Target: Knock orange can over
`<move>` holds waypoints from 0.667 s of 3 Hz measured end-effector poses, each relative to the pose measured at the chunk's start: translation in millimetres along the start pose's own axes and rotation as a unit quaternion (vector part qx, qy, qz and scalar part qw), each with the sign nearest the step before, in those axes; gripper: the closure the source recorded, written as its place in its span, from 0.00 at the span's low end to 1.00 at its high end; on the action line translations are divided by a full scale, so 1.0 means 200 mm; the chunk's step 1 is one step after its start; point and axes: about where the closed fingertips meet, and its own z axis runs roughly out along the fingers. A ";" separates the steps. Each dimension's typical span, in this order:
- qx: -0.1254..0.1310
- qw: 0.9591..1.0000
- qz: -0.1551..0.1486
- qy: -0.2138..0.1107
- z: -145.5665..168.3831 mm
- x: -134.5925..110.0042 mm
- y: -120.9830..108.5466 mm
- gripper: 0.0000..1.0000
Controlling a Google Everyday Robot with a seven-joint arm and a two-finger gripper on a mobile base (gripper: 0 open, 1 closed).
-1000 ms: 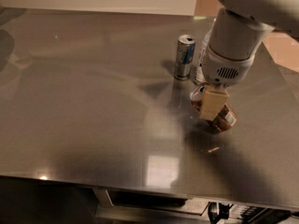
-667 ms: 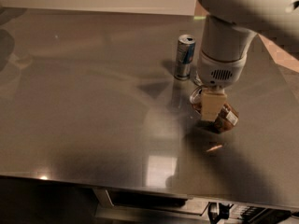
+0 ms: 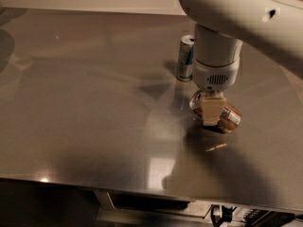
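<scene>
orange can [image 3: 231, 117] sits low on the table [image 3: 85, 108], right of centre. it looks tipped onto its side or close to it, with its silver end facing left. the gripper [image 3: 211, 113] hangs straight down from the white arm [image 3: 217, 56], just in front of the can and to its left, touching it or very nearly. whether the gripper is apart, together or clamped on the can i cannot tell, because its pale block hides the join.

what could go wrong, as i judge it:
- if the can is only leaning on the gripper, it might rock back upright once the gripper pulls away, and the job would be undone.
- if it is truly down, a round can on a smooth top may roll toward the right edge after any further nudge.
- the slim blue and silver can [image 3: 185, 57] stands upright just behind and to the left of the arm, so a careless sweep that way would topple the wrong one.

count: one orange can, one blue and silver can, one arm with one gripper, one table. a pale clear shape [image 3: 195, 101] shows just left of the gripper, too hidden to name.
</scene>
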 end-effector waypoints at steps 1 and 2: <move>-0.007 1.000 -0.018 0.005 0.02 -0.02 0.02 0.00; -0.007 1.000 -0.018 0.005 0.02 -0.02 0.02 0.00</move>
